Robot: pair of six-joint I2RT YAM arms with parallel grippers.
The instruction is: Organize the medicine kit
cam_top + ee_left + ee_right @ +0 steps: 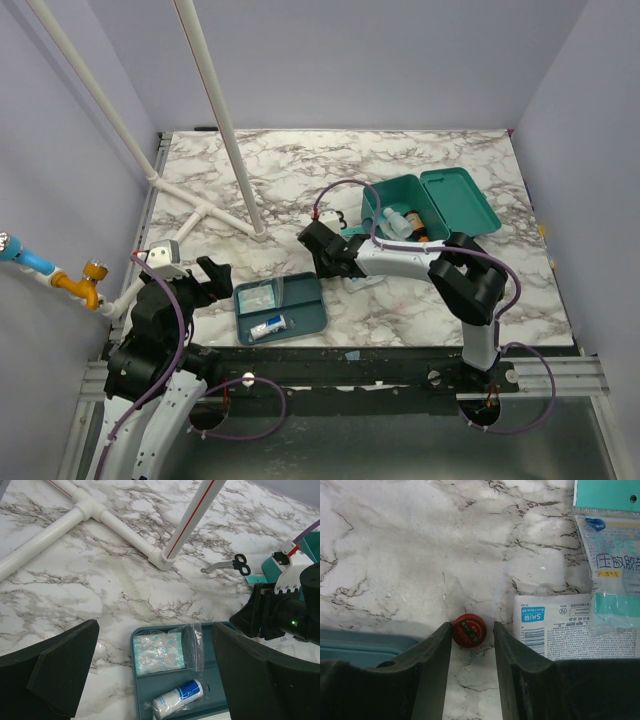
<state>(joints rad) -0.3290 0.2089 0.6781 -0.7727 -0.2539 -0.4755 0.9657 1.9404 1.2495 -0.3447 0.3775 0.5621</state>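
The medicine kit (pixel 398 196) is a deep teal box at the back right, with its lid (pixel 458 200) open and bottles inside. My right gripper (pixel 472 629) is low over the marble, open. A small red round tin (pixel 469 630) lies between its fingertips, touching the left finger, with a gap to the right one. In the top view this gripper (pixel 318 242) is left of the kit. My left gripper (pixel 155 626) is wide open and empty left of the flat teal tray (pixel 150 685).
The tray (pixel 305 300) holds a gauze packet (pixel 159 651), a clear bag (pixel 194 645) and a wrapped bandage roll (pixel 177 697). Black scissors (pixel 227 566) lie beyond it. A white packet (pixel 555 625) and a teal-topped packet (pixel 610 580) lie right of the tin. White pipes (pixel 215 215) cross the left.
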